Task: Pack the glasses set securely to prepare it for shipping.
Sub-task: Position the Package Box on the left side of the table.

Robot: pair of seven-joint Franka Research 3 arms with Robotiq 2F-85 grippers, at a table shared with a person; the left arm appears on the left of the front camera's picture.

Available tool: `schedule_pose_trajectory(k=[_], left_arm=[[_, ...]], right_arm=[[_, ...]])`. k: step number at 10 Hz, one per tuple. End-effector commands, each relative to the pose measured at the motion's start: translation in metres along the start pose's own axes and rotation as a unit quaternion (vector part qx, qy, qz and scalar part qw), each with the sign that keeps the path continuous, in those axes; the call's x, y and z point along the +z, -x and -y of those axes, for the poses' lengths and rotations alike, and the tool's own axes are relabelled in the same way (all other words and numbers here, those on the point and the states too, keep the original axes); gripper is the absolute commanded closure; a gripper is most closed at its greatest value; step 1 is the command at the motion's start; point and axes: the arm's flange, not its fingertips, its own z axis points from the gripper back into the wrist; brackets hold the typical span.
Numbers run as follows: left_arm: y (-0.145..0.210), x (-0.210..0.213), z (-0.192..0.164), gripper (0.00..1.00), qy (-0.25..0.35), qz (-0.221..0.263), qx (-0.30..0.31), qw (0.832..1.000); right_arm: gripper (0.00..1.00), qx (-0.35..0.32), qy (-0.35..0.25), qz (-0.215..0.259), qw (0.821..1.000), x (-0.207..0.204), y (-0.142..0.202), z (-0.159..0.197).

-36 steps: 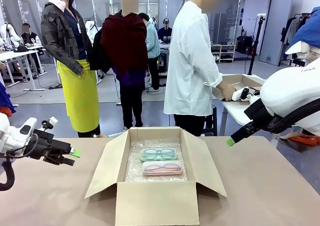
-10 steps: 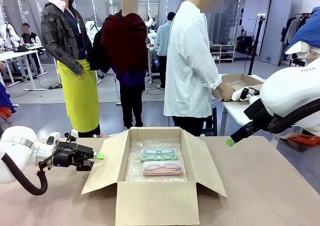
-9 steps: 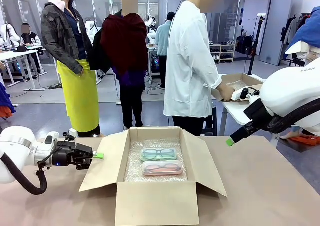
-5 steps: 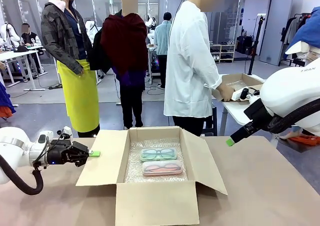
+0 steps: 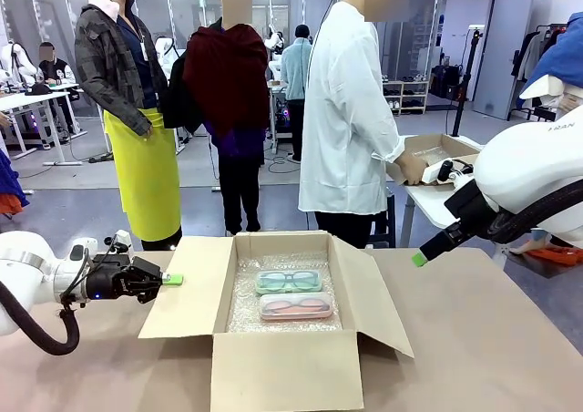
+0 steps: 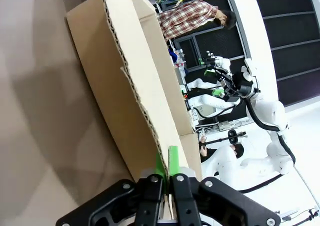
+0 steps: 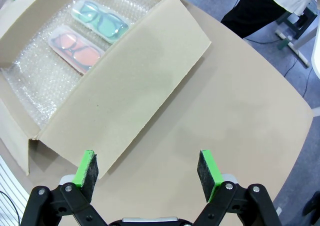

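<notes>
I see my left gripper [image 5: 171, 280] clenched on the edge of the left flap [image 5: 182, 289] of the large brown cardboard box [image 5: 282, 371]; the wrist view shows its green pads [image 6: 172, 161] pinching the corrugated edge. The right gripper [image 7: 147, 168] hangs released above the table's [image 5: 492, 339] right side, jaws spread wide over bare table to the right of the right flap [image 7: 130, 81], touching nothing. Inside the box, on clear bubble wrap [image 5: 246, 307], the mint green translucent glasses case [image 5: 288, 282] lies just behind the pale pink translucent glasses case [image 5: 295, 305], side by side. A person in a white coat [image 5: 351, 111] stands at the far side.
</notes>
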Motion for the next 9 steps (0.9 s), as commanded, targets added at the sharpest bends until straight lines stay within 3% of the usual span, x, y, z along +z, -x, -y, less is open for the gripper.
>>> schedule_pose_trajectory(k=[1, 3, 4, 5, 9], left_arm=[[0.001, 0.0, 0.0, 1.0, 0.0, 0.0, 0.0, 1.0], [0.0, 0.0, 0.0, 0.97, 0.0, 0.0, 0.0, 1.0], [-0.001, 0.025, 0.008, 0.97, 0.003, -0.013, -0.002, 1.0], [0.0, 0.062, 0.015, 0.97, -0.028, -0.01, -0.012, 0.999], [0.023, 0.204, 0.018, 0.97, -0.024, -0.001, -0.007, 1.0]], right_arm=[[0.0, -0.001, 0.003, 0.004, 1.0, 0.0, 0.002, -0.002], [0.0, -0.001, 0.003, 0.004, 1.0, 0.0, 0.002, -0.002], [0.0, -0.001, 0.003, 0.004, 1.0, 0.0, 0.002, -0.002], [0.0, -0.001, 0.003, 0.004, 1.0, 0.0, 0.002, -0.002], [0.0, -0.001, 0.003, 0.004, 1.0, 0.0, 0.002, -0.002]])
